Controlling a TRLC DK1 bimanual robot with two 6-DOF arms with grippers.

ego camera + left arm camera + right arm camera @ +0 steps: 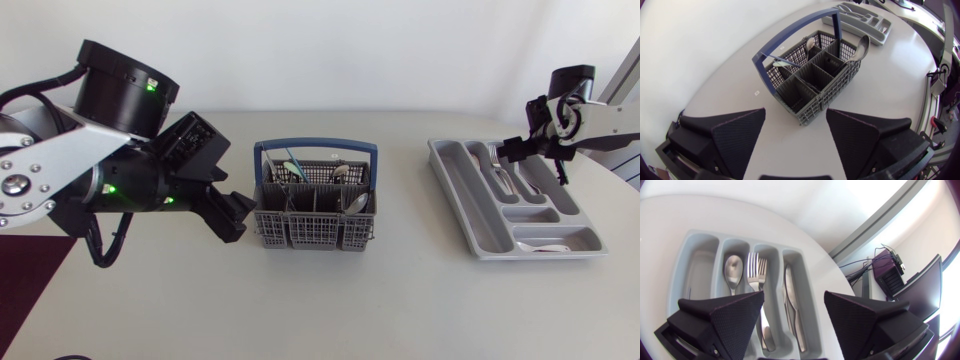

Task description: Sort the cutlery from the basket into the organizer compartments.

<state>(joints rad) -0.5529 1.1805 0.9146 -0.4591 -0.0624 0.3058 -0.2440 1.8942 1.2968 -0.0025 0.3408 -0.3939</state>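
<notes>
Pale grey table (400, 300) lies under both my arms, bare between the basket and the organizer. The dark grey mesh basket (812, 97), with its blue handle upright, stands near the table's middle, directly ahead of my left gripper (795, 112). Those fingers are spread wide and touch nothing. A spoon (861, 46) leans out of one corner compartment. The light grey organizer (700, 270) sits well to the right, beneath my right gripper (793, 295), whose fingers are also apart and empty. Its neighbouring slots hold a spoon (732, 269), a fork (755, 267) and a knife (790, 292).
</notes>
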